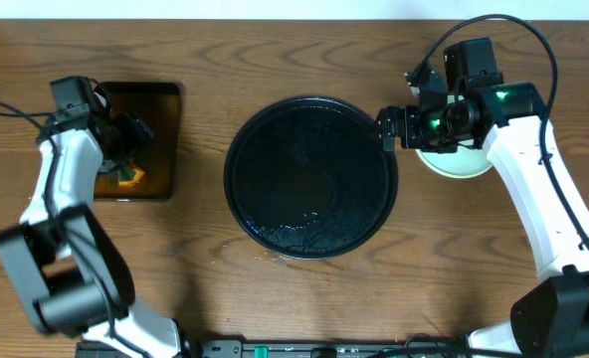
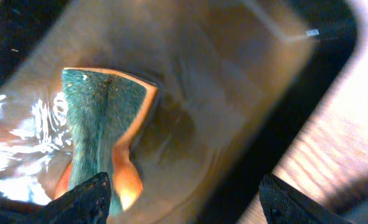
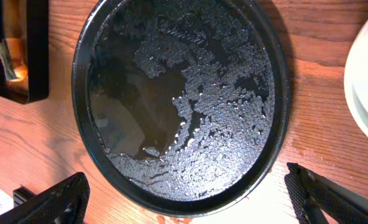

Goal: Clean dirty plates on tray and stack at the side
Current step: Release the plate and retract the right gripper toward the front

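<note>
Wet round black tray (image 1: 309, 179) sits at desk (image 1: 275, 60) ctr, pale plates (image 1: 459, 167) stacked on the wood just to its R. R tool (image 3: 185, 190) hangs open over the tray. L tool (image 2: 185, 186) is open above a sponge (image 2: 103, 118) in a rectangular tray (image 2: 333, 37) of brown liquid.

The glossy black tray (image 1: 309, 179) lies centre, wet with droplets; pale plates (image 1: 464, 166) sit stacked just right on the tabletop (image 1: 275, 60).
</note>
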`<state>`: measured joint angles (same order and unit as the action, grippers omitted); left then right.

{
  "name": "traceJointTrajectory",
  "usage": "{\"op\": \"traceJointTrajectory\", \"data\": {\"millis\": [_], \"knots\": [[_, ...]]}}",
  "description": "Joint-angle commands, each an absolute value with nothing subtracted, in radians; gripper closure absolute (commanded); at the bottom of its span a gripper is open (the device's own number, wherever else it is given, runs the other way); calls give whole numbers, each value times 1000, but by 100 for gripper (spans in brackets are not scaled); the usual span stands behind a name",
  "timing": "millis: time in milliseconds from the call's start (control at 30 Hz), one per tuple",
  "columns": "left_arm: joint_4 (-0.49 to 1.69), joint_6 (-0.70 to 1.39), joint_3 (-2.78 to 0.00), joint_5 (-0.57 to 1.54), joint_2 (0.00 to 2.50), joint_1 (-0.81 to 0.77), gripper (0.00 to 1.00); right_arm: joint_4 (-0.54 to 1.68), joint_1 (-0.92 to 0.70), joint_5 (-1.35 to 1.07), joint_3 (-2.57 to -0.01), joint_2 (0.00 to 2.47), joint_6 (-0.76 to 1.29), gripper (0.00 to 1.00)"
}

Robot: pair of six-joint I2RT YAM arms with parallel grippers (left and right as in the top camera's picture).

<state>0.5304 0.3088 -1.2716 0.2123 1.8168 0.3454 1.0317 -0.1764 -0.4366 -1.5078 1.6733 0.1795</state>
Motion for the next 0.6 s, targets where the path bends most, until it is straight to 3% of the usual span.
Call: {"op": "traceJointTrajectory", "data": {"millis": [0, 300, 567], "knots": [[551, 278, -1267, 247, 1593, 350, 23, 1041, -177, -446, -1505, 1598, 155, 1], [758, 289, -1267, 251, 1252, 345, 22, 1149, -184, -445, -1505, 1369, 67, 1], [860, 289, -1267, 250, 1179, 346, 21, 1367, -277, -310, -1501, 1129, 36, 1]]}}
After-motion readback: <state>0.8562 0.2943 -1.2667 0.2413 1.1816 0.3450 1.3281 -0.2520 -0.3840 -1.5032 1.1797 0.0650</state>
